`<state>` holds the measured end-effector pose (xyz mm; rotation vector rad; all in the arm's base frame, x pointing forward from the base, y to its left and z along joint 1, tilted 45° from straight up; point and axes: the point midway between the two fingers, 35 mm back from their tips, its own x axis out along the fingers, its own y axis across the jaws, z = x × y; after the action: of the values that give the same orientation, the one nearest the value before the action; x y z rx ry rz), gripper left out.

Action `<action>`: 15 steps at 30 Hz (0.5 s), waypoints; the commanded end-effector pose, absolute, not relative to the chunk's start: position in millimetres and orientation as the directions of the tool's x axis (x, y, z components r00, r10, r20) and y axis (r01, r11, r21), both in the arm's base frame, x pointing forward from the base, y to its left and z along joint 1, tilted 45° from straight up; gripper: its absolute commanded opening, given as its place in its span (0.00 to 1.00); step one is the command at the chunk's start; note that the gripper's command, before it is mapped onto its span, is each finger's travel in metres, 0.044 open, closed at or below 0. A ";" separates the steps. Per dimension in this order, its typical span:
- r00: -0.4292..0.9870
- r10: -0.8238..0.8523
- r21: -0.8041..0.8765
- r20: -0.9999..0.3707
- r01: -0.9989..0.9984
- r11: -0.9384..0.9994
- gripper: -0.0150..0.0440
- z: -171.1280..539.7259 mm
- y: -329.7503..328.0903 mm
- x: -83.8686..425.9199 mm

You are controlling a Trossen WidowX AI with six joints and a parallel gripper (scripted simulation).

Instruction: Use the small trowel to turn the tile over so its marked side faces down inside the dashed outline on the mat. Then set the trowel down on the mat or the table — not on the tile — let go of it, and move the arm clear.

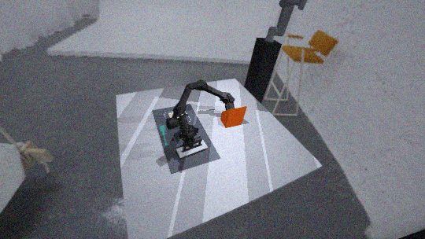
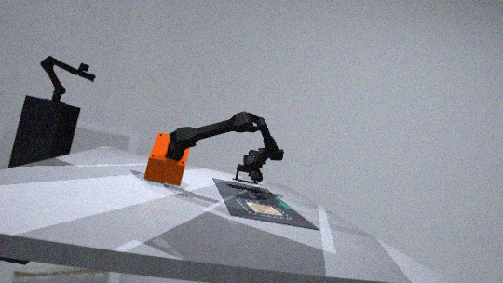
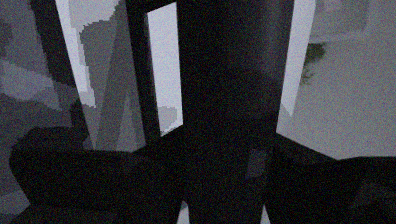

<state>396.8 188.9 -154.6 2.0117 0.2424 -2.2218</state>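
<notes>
A trowel [image 1: 193, 152] [image 2: 245, 181] [image 3: 225, 60] has a flat pale rectangular blade and a dark handle. My gripper [image 1: 190, 140] [image 2: 253, 173] [image 3: 220, 127] is shut on the handle and holds the trowel in the air over the mat [image 1: 177, 165] [image 2: 298, 222], blade below. The beige tile [image 2: 264, 208] [image 1: 171, 115] lies flat on the mat, with the dashed outline [image 2: 291, 217] around it; the trowel is away from it. The arm partly hides the tile in the top view. Whether its marked side faces up or down is too small to tell.
A teal long-handled tool [image 1: 162, 129] [image 2: 282, 203] lies on the mat near the tile. The arm's orange base [image 1: 234, 117] [image 2: 165, 168] stands on the table [image 1: 149, 189]. A black pedestal [image 1: 263, 63] [image 2: 42, 130] with another arm stands beyond the table, near an orange chair [image 1: 301, 54].
</notes>
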 end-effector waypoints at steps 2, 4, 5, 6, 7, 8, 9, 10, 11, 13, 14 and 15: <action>-0.184 0.054 -0.104 -0.981 0.277 -0.955 0.25 -157.9 198.6 393.8; -0.187 0.055 -0.106 -0.981 0.279 -0.954 0.25 -158.1 198.8 393.6; -0.187 0.055 -0.106 -0.981 0.279 -0.954 0.25 -158.1 198.8 393.6; -0.187 0.055 -0.106 -0.981 0.279 -0.954 0.25 -158.1 198.8 393.6; -0.187 0.055 -0.106 -0.981 0.279 -0.954 0.25 -158.1 198.8 393.6; -0.187 0.055 -0.106 -0.981 0.279 -0.954 0.25 -158.1 198.8 393.6; -0.187 0.055 -0.106 -0.981 0.279 -0.954 0.25 -158.1 198.8 393.6; -0.187 0.055 -0.106 -0.981 0.279 -0.954 0.25 -158.1 198.8 393.6; -0.187 0.055 -0.106 -0.981 0.279 -0.954 0.25 -158.1 198.8 393.6; -0.187 0.055 -0.106 -0.981 0.279 -0.954 0.25 -158.9 198.1 393.8; -0.187 0.055 -0.106 -0.981 0.279 -0.954 0.25 -159.8 197.1 394.0; -0.187 0.055 -0.106 -0.981 0.279 -0.954 0.25 -161.0 196.0 394.2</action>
<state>391.9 194.9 -161.2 1.8963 0.3724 -2.2803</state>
